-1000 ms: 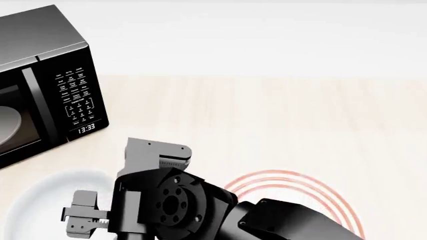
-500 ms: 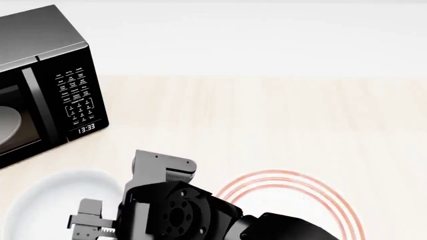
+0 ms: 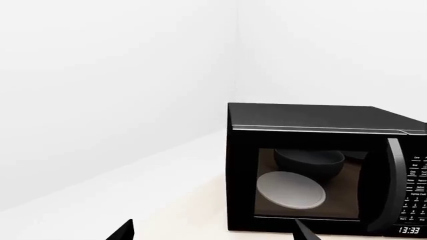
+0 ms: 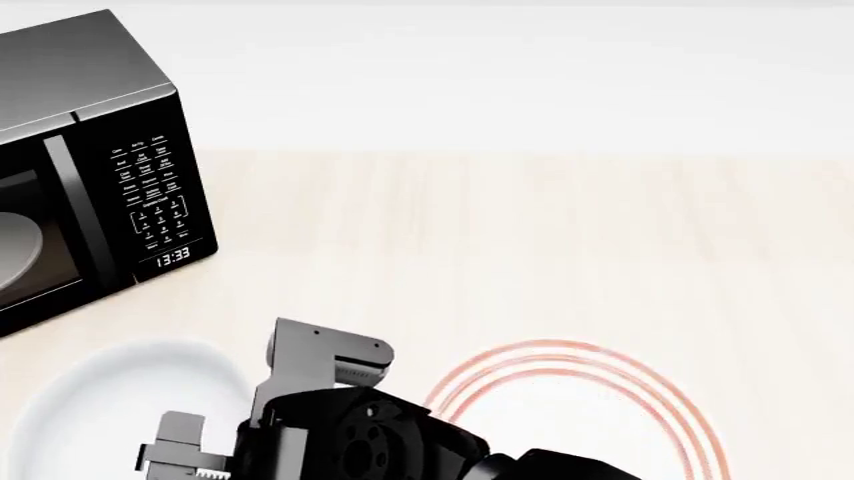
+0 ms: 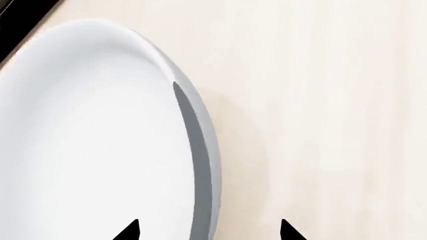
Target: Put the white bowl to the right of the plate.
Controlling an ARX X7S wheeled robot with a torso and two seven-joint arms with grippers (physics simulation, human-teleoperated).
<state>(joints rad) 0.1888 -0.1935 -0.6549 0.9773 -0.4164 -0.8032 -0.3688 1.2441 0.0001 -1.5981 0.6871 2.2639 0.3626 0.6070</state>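
Note:
The white bowl (image 4: 94,400) sits on the wooden table at the front left, below the microwave. The plate (image 4: 574,400), with red rings, lies to its right, partly hidden by my right arm. My right gripper (image 4: 171,452) hangs over the bowl's right edge. In the right wrist view the gripper (image 5: 208,232) is open and straddles the bowl's rim (image 5: 197,150), one fingertip (image 5: 130,231) inside the bowl and the other outside. My left gripper (image 3: 213,235) is open and empty, facing the microwave; it is out of the head view.
A black microwave (image 4: 94,120) stands at the back left, close behind the bowl; its corner shows in the right wrist view (image 5: 20,15). Through its door (image 3: 300,185) I see a dark bowl and a greyish turntable. Bare wooden table (image 4: 601,230) stretches behind and right of the plate.
My right arm has moved toward the near edge and slightly right in the head view, and sits lower in the picture. Bowl, plate and microwave have not moved.

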